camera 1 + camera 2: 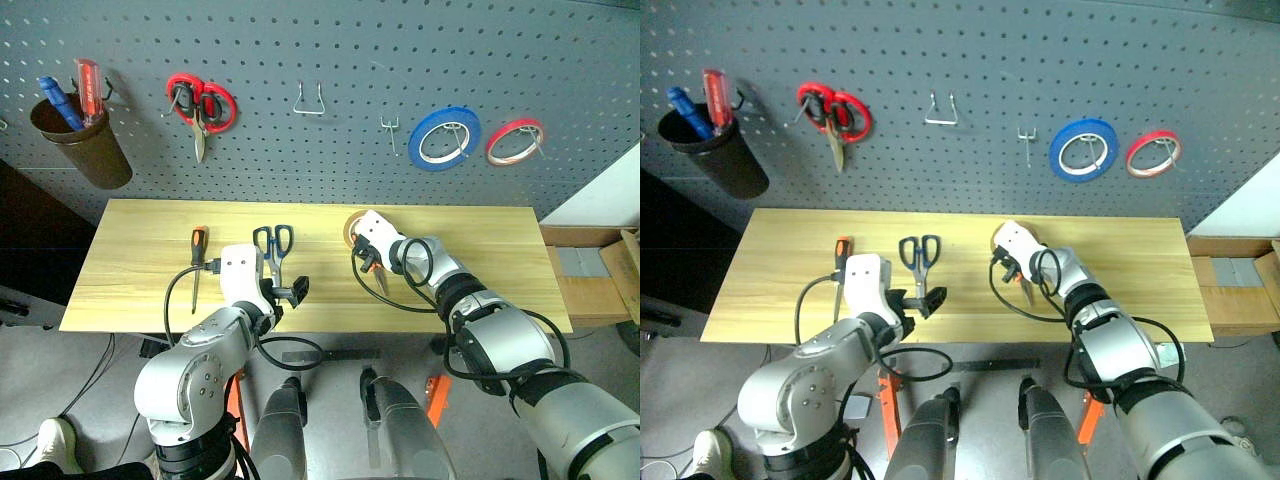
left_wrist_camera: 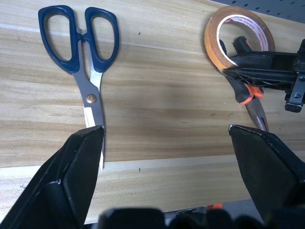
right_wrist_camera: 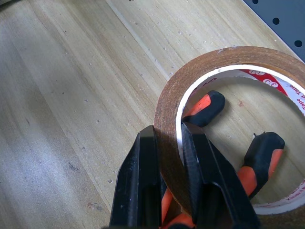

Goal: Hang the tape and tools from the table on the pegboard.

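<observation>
The yellow-tan tape (image 3: pixel 228 62) lies on the table (image 1: pixel 140 280) over the orange-and-black handles of the pliers (image 3: pixel 263 151). My right gripper (image 3: pixel 169 157) is shut on the near wall of the roll, one finger inside the ring and one outside. The blue-handled scissors (image 2: pixel 81 52) lie flat, blades toward my left gripper (image 2: pixel 167 155), which hovers open over bare wood just short of them. The screwdriver (image 1: pixel 198 250) lies further left. The pegboard (image 1: pixel 330 50) rises behind the table.
Hanging on the pegboard are red-handled scissors (image 1: pixel 200 105), a blue roll (image 1: pixel 444 138) and a red roll (image 1: pixel 515 141). A brown cup (image 1: pixel 90 150) with pens hangs at the left. Two bare hooks (image 1: pixel 309 100) (image 1: pixel 389 130) sit mid-board. A cardboard box (image 1: pixel 600 275) stands past the table's right end.
</observation>
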Motion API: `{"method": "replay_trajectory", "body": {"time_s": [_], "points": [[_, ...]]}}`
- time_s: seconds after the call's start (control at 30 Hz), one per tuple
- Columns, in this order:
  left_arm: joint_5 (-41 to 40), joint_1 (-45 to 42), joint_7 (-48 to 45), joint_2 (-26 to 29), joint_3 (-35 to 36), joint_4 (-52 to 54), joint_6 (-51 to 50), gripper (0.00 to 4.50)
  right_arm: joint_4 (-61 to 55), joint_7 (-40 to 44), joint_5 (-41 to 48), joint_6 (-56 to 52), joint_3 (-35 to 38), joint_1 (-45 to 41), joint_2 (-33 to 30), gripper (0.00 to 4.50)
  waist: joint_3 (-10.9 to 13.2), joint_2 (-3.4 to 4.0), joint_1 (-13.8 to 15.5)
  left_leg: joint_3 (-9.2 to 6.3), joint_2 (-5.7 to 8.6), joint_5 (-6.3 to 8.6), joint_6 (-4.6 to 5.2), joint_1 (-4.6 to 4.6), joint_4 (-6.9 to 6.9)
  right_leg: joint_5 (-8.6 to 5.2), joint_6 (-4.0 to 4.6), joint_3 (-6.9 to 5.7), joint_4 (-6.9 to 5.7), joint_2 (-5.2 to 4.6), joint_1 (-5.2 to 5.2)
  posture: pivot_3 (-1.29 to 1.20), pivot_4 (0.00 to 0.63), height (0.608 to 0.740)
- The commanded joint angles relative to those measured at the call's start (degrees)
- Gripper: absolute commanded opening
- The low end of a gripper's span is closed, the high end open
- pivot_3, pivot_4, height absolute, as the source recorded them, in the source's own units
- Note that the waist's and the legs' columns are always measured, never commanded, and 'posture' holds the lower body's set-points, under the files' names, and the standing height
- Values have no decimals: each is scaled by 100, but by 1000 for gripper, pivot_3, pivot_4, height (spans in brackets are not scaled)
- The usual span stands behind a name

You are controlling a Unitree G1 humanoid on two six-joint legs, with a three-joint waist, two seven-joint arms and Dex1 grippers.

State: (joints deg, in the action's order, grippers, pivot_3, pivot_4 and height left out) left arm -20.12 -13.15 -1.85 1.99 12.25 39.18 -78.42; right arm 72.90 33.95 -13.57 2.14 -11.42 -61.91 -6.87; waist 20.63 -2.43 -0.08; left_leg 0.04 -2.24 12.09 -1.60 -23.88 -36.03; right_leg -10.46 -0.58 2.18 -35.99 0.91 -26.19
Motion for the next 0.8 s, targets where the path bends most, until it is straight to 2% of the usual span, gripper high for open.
{"method": "replay_trajectory", "body": {"time_s": [0.03, 0.37, 0.57, 0.67, 0.8], "points": [[-54, 19, -4, -9, 50, 345, -37, 4500, 76, 76, -74, -18, -41, 75, -28, 265, 5, -1, 0, 0, 0, 0, 0, 0, 0, 0, 0, 0, 0, 0, 0, 178, 414, 740], [-33, 11, -1, -23, 36, 299, 40, 4500, 14, 65, -136, 77, -29, 32, -42, 265, 27, -3, -1, 0, -1, 0, 0, 1, 0, 0, 0, 0, 1, 0, 0, 172, 404, 740], [-37, 36, -2, -39, -25, 358, 132, 4500, -412, 394, -51, 233, -20, 220, -180, 265, 36, -5, 0, -1, 0, 1, -1, -3, 1, -1, -1, -1, 3, 0, -2, 155, 392, 740], [-43, 88, -12, -44, -111, 435, 230, 4500, -1548, 837, 96, 43, -27, 769, -418, 265, 37, -5, 8, -2, 0, 6, -11, -9, 3, -6, -9, -1, 7, -1, -4, 143, 385, 740], [-64, 98, -4, -139, -155, 411, 340, 4500, -3711, 1170, 281, -806, -3, 1700, -710, 265, 39, -2, 21, -1, -18, 29, -53, -16, -2, -22, -35, 5, 8, -5, -8, 120, 379, 740]]}}
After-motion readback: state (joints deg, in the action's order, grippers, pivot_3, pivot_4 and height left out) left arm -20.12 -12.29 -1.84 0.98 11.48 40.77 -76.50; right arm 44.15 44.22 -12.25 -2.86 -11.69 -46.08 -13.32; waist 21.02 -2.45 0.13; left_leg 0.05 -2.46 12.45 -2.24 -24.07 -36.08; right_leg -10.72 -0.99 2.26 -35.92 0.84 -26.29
